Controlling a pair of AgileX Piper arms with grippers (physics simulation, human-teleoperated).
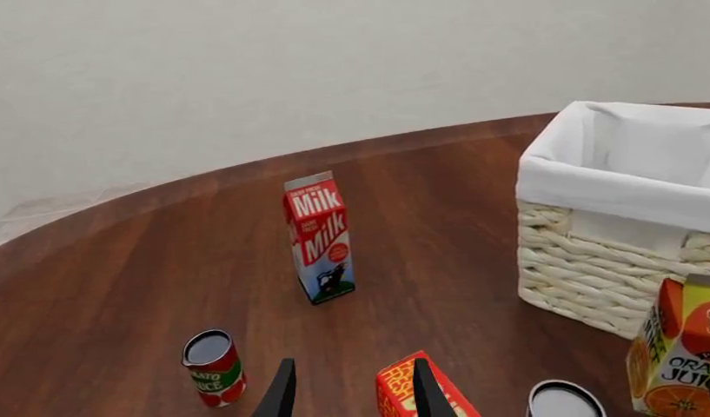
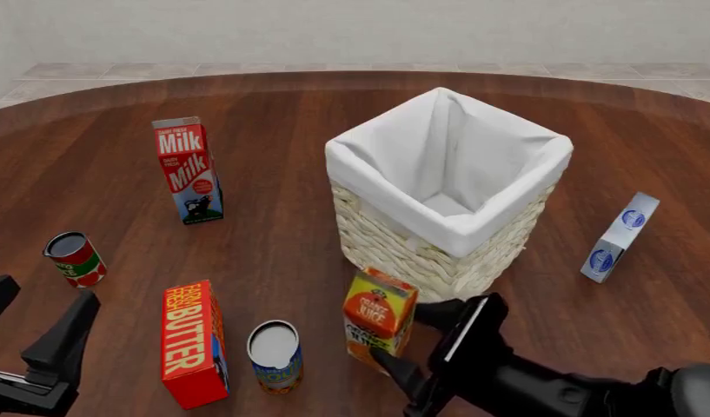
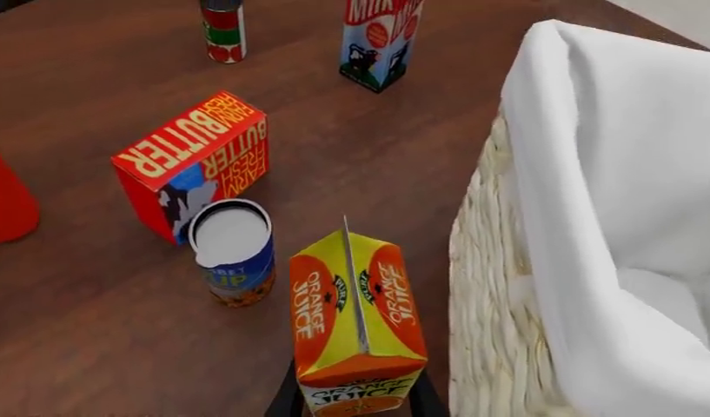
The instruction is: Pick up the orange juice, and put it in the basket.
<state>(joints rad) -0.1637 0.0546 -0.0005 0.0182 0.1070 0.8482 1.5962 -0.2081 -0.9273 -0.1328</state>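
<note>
The orange juice [image 2: 381, 320] is a small yellow and orange gable-top carton standing upright on the table, right against the near side of the basket [image 2: 384, 234]. My right gripper [image 2: 427, 345] reaches in from the near right, a finger tight on each side of the carton's lower body. The right wrist view shows the orange juice [image 3: 355, 317] between the black fingers [image 3: 282, 398], beside the wicker basket [image 3: 488, 287]. At the near left my left gripper [image 2: 36, 317] hangs open and holds nothing. It shows as the left gripper [image 1: 352, 391] in its own wrist view, apart from the orange juice [image 1: 683, 360].
A milk carton [image 2: 189, 171] stands at the far left and a tomato can [image 2: 76, 259] at the left. A red butter box [image 2: 195, 343] and a blue-labelled can [image 2: 275, 356] lie just left of the juice. A small white-blue box [image 2: 619, 237] sits right of the basket.
</note>
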